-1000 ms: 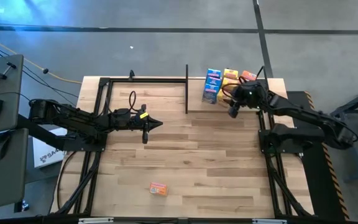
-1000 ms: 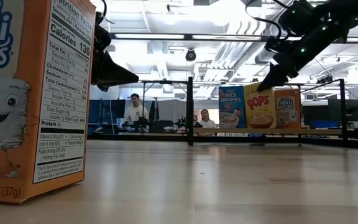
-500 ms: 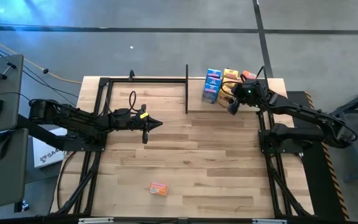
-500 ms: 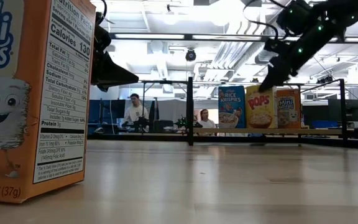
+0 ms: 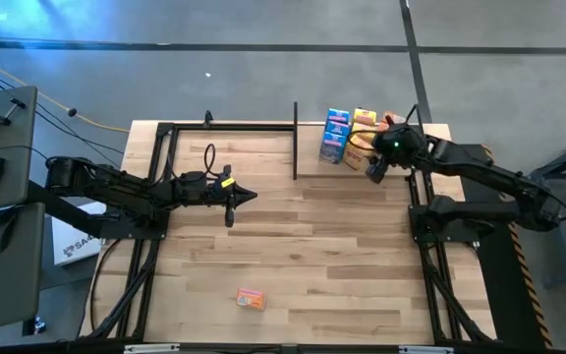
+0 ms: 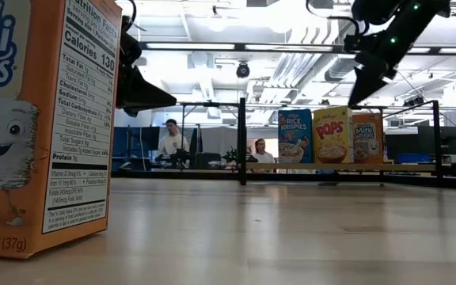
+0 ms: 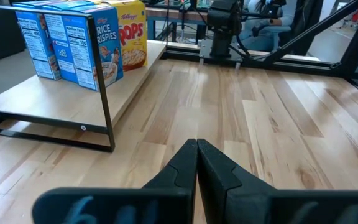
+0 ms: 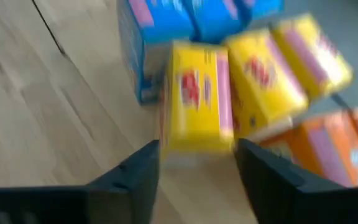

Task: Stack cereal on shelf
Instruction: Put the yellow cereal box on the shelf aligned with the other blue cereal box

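Note:
Three rows of cereal boxes stand on their bases on the shelf [image 5: 310,149] at the table's far right: blue [image 6: 294,136], yellow [image 6: 332,136] and orange [image 6: 366,138]. They also show in the high view [image 5: 362,128]. My right gripper [image 8: 197,168] is open and hovers above the front yellow box [image 8: 196,102], its fingers to either side and clear of it. In the low view, my right gripper [image 6: 358,93] is above the box tops. My left gripper [image 7: 196,149] is shut and empty over the table's middle left [image 5: 249,197]. One orange box [image 5: 251,299] stands on the table near the front.
The lone orange box fills the low view's left [image 6: 38,127]. A black post [image 5: 295,138] and rail bound the shelf's left side. The right arm's base [image 7: 222,28] stands at the table's right edge. People sit in the room behind the table [image 6: 172,142].
My right gripper has risen from just above the top of the yellow box and drifted a little toward the table's right edge. The boxes stay standing on the shelf. My left arm has kept still.

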Controlling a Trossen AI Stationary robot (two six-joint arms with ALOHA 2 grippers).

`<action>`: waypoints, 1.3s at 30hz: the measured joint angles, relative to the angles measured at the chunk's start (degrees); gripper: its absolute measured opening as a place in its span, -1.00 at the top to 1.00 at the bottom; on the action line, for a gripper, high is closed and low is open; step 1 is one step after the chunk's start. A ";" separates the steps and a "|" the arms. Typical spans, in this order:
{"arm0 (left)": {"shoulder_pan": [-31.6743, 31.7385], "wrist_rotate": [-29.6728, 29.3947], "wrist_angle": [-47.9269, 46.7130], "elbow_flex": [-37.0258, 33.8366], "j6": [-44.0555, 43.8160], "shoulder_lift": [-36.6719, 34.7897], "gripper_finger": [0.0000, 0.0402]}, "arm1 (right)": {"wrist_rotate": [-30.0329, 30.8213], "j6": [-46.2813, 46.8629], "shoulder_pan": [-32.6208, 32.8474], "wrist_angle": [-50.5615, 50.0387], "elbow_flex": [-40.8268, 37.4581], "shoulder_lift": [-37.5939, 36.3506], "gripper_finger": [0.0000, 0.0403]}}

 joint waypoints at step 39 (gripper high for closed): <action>0.00 0.00 -0.07 0.00 -0.04 0.00 0.98 | 1.64 6.84 6.94 14.44 -4.66 7.14 0.86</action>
